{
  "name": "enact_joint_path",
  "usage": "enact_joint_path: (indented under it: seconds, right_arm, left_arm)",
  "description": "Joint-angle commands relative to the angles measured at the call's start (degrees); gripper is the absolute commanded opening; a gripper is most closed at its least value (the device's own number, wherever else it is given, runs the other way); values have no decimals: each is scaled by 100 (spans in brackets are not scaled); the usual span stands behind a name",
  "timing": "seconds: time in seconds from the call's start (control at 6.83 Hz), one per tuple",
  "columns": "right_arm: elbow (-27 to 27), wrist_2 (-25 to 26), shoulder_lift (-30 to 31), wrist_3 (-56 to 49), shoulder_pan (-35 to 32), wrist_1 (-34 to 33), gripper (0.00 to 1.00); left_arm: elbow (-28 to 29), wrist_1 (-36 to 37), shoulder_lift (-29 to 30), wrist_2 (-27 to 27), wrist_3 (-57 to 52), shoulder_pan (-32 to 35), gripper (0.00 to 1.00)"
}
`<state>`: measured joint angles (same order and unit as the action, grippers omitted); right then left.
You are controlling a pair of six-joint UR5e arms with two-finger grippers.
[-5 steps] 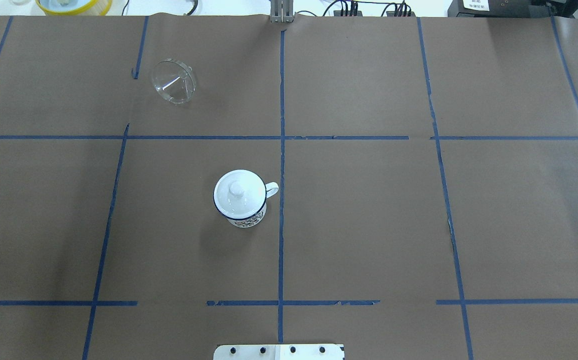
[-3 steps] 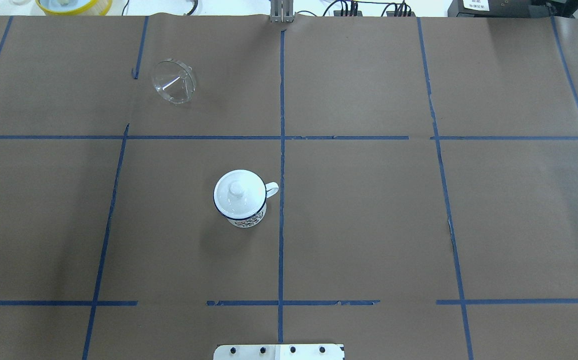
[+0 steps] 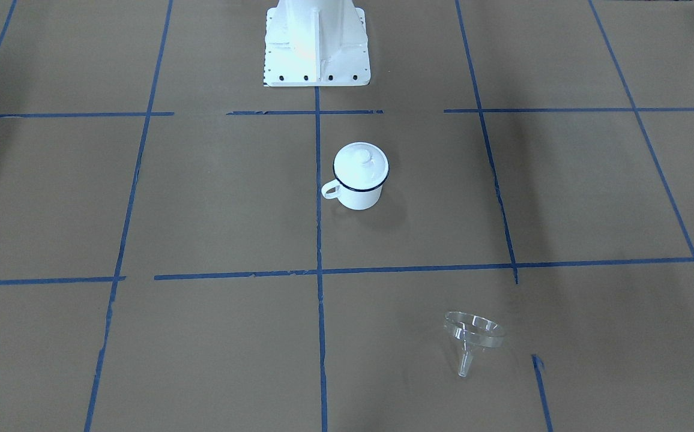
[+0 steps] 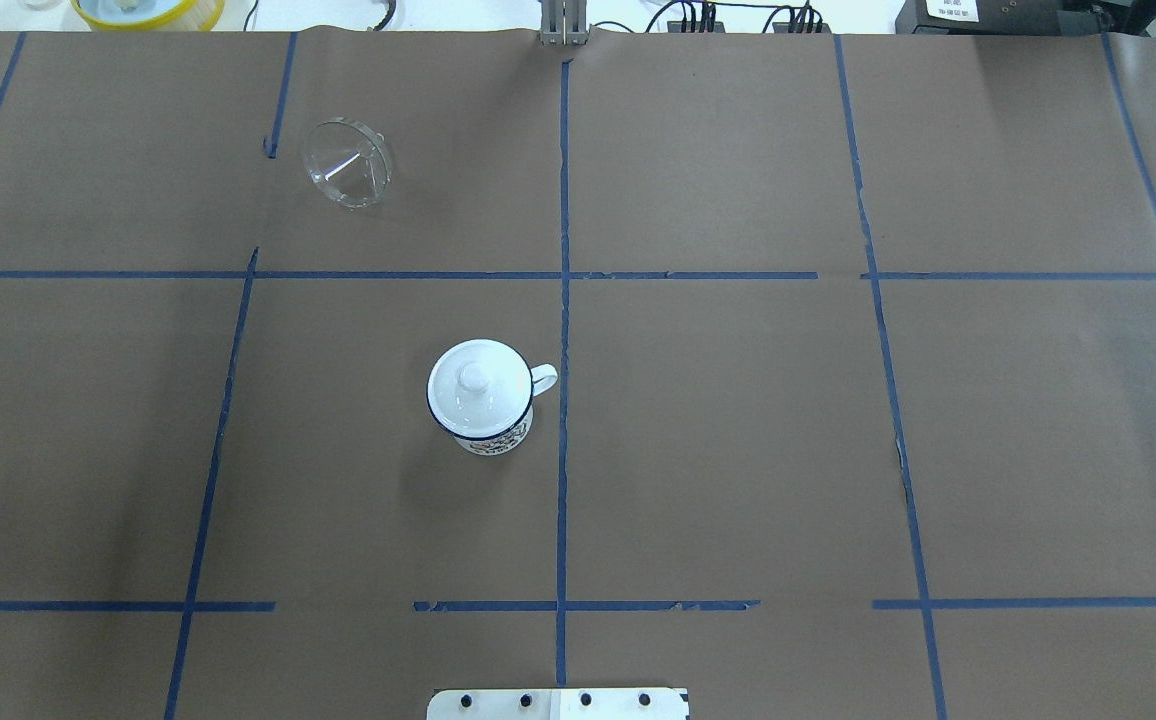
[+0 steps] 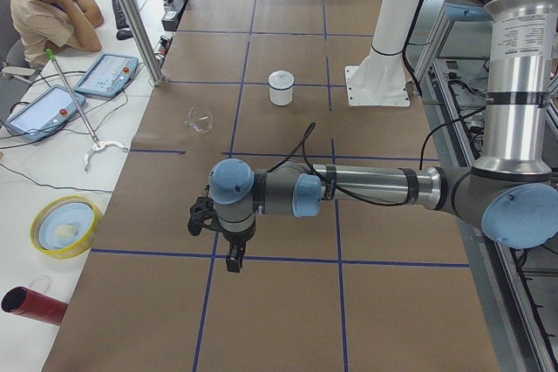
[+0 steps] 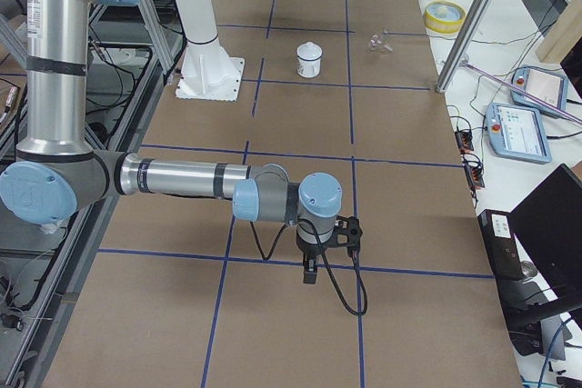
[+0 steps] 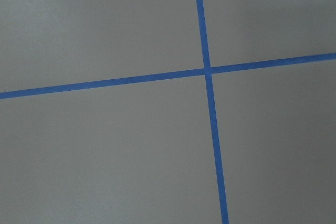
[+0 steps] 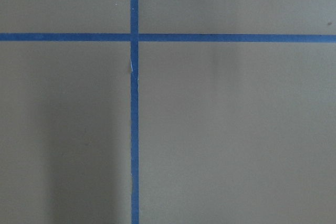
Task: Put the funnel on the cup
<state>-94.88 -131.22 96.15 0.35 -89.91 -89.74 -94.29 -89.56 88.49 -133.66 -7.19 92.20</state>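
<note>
Right now: nothing gripped, lid is sitting on the cup

Both arms are hanging low over bare table (image 4: 738, 450), well apart from the work. The left gripper (image 5: 233, 259) and right gripper (image 6: 311, 272) are showing only in the side views; the right one's fingers are spread, but I cannot tell whether the left one's are spread or closed. The wrist cameras are seeing just paper and tape lines (image 4: 563, 300).

The funnel (image 4: 346, 163) is lying tipped on its side in the far-left square, spout pointing away from the robot, well apart from the cup (image 4: 483, 410). The cup is standing upright just left of the centre line, handle pointing to the robot's right, with a lid (image 4: 476, 378) covering its mouth.

My read: the approach is only starting, and the lid is needing removal first.
- Pinch the knob, lift straight, park it well clear.
- Take the funnel across its cone wall, turn the spout down, centre it over the mouth, lower until the cone is resting on the rim.

Materials:
- Funnel: clear, hard, slick plastic, low contrast on brown, probably rolling if nudged.
- Cup: glossy white enamel, dark blue rim.
- Table: matte brown paper.
</note>
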Motion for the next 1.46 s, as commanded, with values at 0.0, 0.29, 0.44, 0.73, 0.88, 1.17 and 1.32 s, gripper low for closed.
enact_joint_path:
  seconds: [0.0, 0.29, 0.44, 0.73, 0.88, 1.17, 1.32]
  right_arm:
    - [-4, 0, 0, 0, 0, 0, 100]
    - [-4, 0, 0, 0, 0, 0, 100]
    - [-4, 0, 0, 0, 0, 0, 100]
    - [-4, 0, 0, 0, 0, 0, 100]
    - [-4, 0, 0, 0, 0, 0, 100]
    - [-4, 0, 0, 0, 0, 0, 100]
    - [-4, 0, 0, 0, 0, 0, 100]
  left_arm:
    - [-115, -9, 394, 50, 24, -358, 100]
    - [-544, -87, 1027, 51, 24, -719, 100]
    - [-373, -471, 1561, 77, 155, -739, 100]
    - [-660, -1575, 1680, 60, 943, -834, 100]
    - [-809, -1895, 1715, 25, 2740, -1166, 100]
    - [-925, -1942, 2266, 234, 4413, -2131, 100]
    - [-942, -1925, 2652, 357, 5098, -2702, 100]
